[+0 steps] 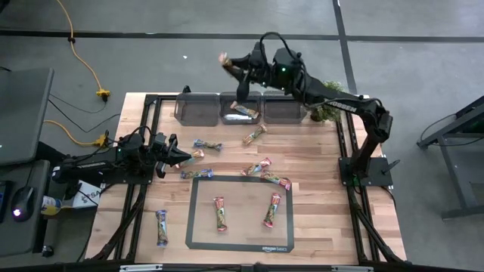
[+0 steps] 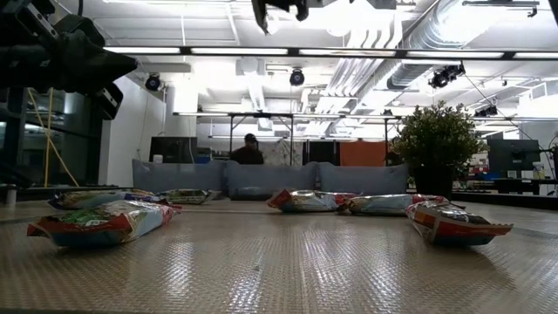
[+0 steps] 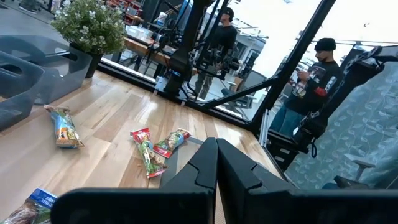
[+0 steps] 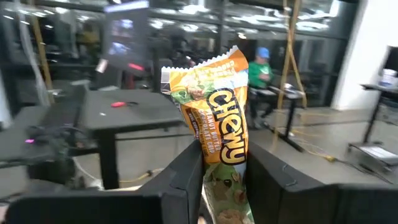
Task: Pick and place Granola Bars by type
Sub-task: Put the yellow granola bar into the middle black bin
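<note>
Several granola bars lie flat on the wooden table (image 1: 318,227), among them one (image 1: 206,145) at mid-left and two (image 1: 219,212) (image 1: 273,209) inside the black-edged mat (image 1: 240,246). Another bar (image 1: 243,112) lies in the middle of three grey bins (image 1: 283,108) at the far edge. My right gripper (image 1: 240,68) is raised high near those bins, shut on an orange-yellow bar (image 4: 224,124). My left gripper (image 1: 185,156) rests shut at the table's left, level, touching nothing. My right gripper pinches the orange-yellow bar between its two fingers (image 4: 186,174), on the wrapper's long side edges around its middle (image 4: 227,158). The fingers lie level, along the bar. The bar's crimped free end (image 4: 205,65) sticks out past the fingertips, and the bar is lifted clear of everything.
A small green potted plant (image 1: 327,111) stands at the far right beside the bins. Black frame rails (image 1: 344,151) run along the table's sides. People show in the room beyond the table (image 3: 314,81). Bare wood lies at the near right.
</note>
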{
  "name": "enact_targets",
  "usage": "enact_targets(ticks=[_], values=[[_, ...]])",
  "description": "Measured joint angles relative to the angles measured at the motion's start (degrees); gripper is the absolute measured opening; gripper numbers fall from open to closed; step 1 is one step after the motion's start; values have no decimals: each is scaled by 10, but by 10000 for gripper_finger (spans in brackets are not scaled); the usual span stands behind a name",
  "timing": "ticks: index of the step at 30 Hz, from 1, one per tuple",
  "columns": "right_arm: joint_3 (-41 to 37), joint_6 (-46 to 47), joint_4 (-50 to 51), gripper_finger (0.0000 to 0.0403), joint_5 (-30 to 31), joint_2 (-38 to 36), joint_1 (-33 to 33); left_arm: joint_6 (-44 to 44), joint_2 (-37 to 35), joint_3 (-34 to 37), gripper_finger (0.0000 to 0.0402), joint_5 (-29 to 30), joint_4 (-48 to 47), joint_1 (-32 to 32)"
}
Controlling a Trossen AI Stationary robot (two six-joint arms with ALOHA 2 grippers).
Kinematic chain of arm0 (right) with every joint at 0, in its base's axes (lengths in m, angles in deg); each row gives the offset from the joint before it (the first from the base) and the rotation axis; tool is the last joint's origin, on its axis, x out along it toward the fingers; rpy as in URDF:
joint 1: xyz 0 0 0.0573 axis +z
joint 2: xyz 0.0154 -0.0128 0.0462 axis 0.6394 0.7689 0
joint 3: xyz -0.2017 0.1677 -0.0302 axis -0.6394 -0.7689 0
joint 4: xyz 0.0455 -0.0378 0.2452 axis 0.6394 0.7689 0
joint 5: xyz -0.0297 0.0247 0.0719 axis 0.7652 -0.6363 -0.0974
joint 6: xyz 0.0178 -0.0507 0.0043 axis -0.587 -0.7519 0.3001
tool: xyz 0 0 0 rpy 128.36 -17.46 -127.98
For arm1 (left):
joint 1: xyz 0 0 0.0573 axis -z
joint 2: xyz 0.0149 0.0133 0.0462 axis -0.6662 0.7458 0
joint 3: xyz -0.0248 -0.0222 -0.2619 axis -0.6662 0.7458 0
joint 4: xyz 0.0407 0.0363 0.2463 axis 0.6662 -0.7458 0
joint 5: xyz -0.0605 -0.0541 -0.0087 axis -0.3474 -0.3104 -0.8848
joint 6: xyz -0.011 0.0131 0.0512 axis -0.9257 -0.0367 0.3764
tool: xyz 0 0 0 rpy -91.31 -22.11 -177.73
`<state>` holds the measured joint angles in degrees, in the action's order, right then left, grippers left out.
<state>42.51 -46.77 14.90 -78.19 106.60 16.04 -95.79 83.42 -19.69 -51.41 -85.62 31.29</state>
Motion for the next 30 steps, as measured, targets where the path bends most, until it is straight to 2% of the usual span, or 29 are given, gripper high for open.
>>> enact_targets(ticks=[4, 17, 26, 30], values=[[0, 1, 15, 89, 24, 0, -22, 0, 0, 0, 1, 0, 0, 0], [0, 24, 53, 89, 29, 17, -92, 0, 0, 0, 1, -1, 0, 0], [0, 20, 122, 89, 5, 101, -100, 0, 0, 0, 1, -2, 0, 0], [0, 14, 172, 89, -27, 146, -97, 0, 0, 0, 1, -2, 0, 0]])
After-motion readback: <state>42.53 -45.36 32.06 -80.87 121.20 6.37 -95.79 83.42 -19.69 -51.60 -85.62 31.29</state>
